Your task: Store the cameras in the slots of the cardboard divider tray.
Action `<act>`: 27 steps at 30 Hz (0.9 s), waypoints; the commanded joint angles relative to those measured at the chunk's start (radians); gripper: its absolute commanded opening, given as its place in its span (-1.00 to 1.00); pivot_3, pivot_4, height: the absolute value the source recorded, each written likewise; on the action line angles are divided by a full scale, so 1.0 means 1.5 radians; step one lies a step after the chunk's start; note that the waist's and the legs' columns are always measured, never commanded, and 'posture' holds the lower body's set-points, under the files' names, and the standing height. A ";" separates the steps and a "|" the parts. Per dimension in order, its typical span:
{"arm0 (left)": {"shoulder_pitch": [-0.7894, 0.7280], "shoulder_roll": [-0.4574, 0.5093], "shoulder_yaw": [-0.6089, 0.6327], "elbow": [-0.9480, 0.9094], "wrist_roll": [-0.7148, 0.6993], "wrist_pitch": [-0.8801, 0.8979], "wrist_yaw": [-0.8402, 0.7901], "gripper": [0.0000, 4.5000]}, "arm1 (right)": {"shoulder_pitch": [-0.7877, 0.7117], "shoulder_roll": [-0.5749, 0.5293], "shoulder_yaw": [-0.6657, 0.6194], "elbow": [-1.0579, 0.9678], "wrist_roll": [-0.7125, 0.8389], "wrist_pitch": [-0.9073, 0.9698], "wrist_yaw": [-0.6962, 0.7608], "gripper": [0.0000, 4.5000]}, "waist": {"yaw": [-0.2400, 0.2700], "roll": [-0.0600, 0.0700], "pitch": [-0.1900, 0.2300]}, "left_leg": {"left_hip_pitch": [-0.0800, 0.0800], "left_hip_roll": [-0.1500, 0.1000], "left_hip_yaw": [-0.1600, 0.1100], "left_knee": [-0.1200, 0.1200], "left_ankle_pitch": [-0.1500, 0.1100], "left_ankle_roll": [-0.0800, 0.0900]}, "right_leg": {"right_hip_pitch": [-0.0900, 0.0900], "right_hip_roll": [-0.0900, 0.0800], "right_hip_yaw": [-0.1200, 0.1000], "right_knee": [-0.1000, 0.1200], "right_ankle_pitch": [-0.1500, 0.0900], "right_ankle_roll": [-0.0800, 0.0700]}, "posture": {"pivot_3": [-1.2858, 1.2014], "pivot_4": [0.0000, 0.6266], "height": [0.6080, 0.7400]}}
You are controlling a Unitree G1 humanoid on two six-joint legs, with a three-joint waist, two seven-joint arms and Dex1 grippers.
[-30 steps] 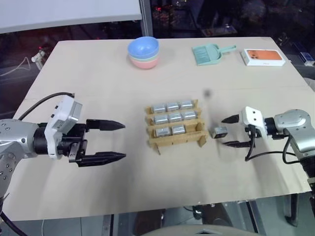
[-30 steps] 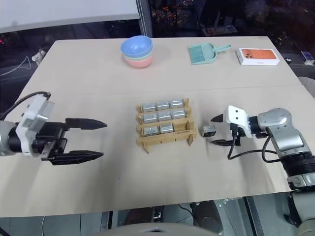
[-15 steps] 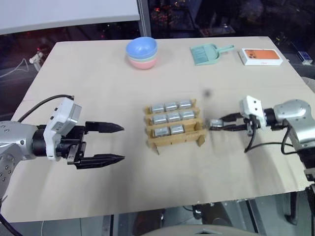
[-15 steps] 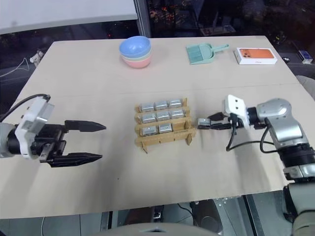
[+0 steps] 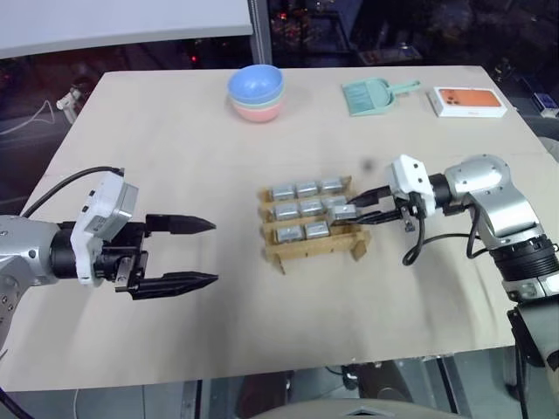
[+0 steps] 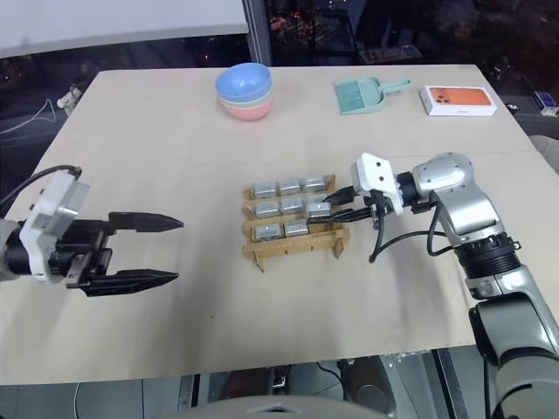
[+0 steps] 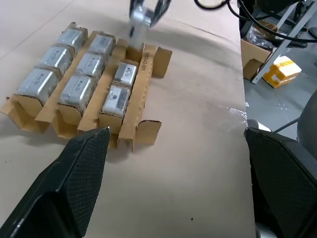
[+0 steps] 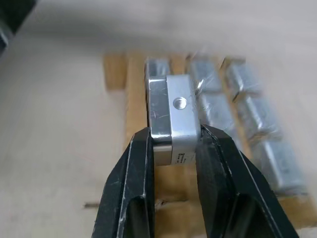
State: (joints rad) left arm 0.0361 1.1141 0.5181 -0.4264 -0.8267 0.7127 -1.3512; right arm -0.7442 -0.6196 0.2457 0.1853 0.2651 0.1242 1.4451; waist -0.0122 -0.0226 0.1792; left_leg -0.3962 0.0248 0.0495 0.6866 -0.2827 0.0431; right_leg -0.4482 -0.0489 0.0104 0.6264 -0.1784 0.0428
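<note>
The right gripper [image 8: 173, 144] was clamped on a camera [image 8: 174, 111], holding it just above the cardboard divider tray [image 5: 310, 247], whose one empty slot lay directly beneath. The camera could catch a cardboard strip and tip if lowered off-centre. The left gripper [image 5: 196, 253] stood open, well apart (no writing was legible).

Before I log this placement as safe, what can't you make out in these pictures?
- Empty slot: in the head views the held camera and right gripper cover that corner of the cardboard tray.
- Held camera's lens side: the right wrist view shows a face with a screw hole; black fingers cover its flanks.
- Label print on stored cameras: too small.
- Left gripper: fingers cut off by the frame edge in the left wrist view.
</note>
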 commanded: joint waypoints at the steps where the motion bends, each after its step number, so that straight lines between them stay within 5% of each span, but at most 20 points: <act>1: 0.006 0.004 0.032 -0.023 -0.008 -0.002 0.006 1.00 | -0.025 -0.003 0.015 0.035 -0.043 -0.059 0.011 -0.73 | -0.001 0.000 0.000 | 0.000 0.000 0.000 0.000 0.000 0.000 | 0.000 0.000 0.000 0.000 0.000 0.000 | 0.03 -0.52 1.00; 11: 0.024 -0.001 0.045 -0.037 -0.014 0.008 0.024 1.00 | -0.036 0.012 0.040 0.085 -0.072 -0.093 0.031 -0.73 | 0.000 0.000 0.000 | 0.000 0.000 0.000 0.000 0.000 -0.001 | 0.000 0.000 0.000 0.000 0.000 0.000 | 0.03 -0.52 1.00; 17: 0.039 0.001 0.048 -0.046 -0.008 0.012 0.030 1.00 | -0.033 0.020 0.004 0.070 -0.054 -0.080 -0.004 0.48 | -0.001 0.000 0.000 | 0.000 0.000 0.000 0.000 0.000 -0.001 | 0.000 0.000 0.000 0.000 0.000 0.000 | 0.03 -0.52 1.00; 23: 0.115 -0.045 0.098 -0.096 -0.003 0.032 0.079 1.00 | 0.076 -0.046 -0.104 -0.080 0.057 0.067 -0.036 0.48 | 0.004 0.000 0.000 | 0.000 0.000 -0.001 0.000 0.000 -0.001 | 0.000 0.000 0.000 0.000 0.000 0.000 | 0.03 -0.52 1.00; 27: 0.170 -0.181 0.095 -0.131 0.017 0.000 0.207 1.00 | 0.228 -0.092 -0.205 -0.135 0.110 0.127 -0.088 0.48 | 0.009 0.000 -0.001 | -0.001 0.000 -0.001 -0.001 0.000 -0.001 | 0.000 -0.002 -0.001 -0.001 0.000 0.000 | 0.03 -0.52 1.00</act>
State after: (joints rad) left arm 0.2883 0.8476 0.6472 -0.5814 -0.8042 0.7337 -1.0933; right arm -0.4063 -0.7472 -0.0104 0.0304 0.3882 0.2904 1.3361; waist 0.0018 -0.0228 0.1783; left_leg -0.3967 0.0237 0.0479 0.6859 -0.2830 0.0432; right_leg -0.4477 -0.0523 0.0101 0.6248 -0.1785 0.0431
